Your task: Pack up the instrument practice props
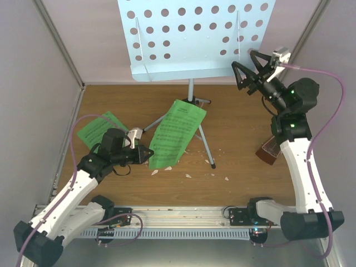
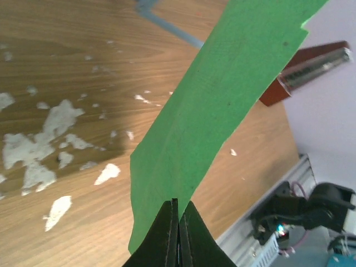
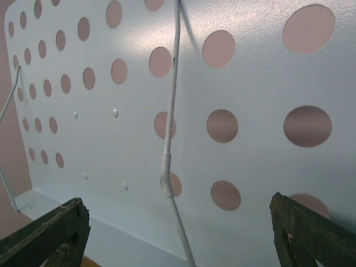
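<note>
Practice props spread across the counter (image 1: 239,125)
Pale blue perforated music stand (image 1: 189,39) upright at 12 o'clock; green page (image 1: 177,133) raised at centre, second page (image 1: 99,129) flat at 9; reddish-brown metronome (image 1: 271,150) at 3.

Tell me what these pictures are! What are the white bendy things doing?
They are two white robot arms. One picture looks down from above; the others come from a camera on each wrist. The left pincer is shut on a bright green sheet-music page. The right pincer is open beside the pale blue perforated music stand. On the brown wooden table sit another green page, a small reddish-brown pyramid metronome and little white crumbs.
</note>
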Motion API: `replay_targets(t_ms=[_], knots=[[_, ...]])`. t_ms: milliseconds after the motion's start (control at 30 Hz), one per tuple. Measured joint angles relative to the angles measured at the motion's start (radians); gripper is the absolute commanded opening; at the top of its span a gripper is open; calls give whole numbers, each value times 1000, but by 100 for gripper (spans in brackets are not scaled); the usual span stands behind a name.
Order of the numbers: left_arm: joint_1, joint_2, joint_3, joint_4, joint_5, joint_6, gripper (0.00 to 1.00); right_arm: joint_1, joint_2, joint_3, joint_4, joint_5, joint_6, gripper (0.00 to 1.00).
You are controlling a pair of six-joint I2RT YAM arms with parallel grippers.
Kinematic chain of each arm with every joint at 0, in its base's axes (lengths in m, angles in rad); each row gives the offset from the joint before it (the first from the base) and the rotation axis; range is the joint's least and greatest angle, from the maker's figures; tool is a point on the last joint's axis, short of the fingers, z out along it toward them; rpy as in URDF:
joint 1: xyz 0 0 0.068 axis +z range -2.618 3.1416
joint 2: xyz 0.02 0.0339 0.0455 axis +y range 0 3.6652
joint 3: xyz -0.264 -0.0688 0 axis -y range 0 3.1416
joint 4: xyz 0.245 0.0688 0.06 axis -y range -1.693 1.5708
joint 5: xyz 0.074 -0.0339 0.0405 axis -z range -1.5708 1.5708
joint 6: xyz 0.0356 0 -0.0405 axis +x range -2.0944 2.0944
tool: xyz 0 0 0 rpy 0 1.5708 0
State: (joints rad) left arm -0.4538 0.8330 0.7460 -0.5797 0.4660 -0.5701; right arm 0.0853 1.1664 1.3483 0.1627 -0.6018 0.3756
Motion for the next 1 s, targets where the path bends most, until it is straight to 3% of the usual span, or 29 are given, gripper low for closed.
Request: replay_targets(t_ms=[433,767,1000], knots=[[336,-17,-167,18,-53,-3,0,0,-152,-114,-103,127,-142,99],[421,-92,-151,-51,-149,-11,0,0,-161,-182,-150,188,-196,100],[542,-89,-144,-89,-153,-26,0,0,-165,-199,-156,209,-208,100]])
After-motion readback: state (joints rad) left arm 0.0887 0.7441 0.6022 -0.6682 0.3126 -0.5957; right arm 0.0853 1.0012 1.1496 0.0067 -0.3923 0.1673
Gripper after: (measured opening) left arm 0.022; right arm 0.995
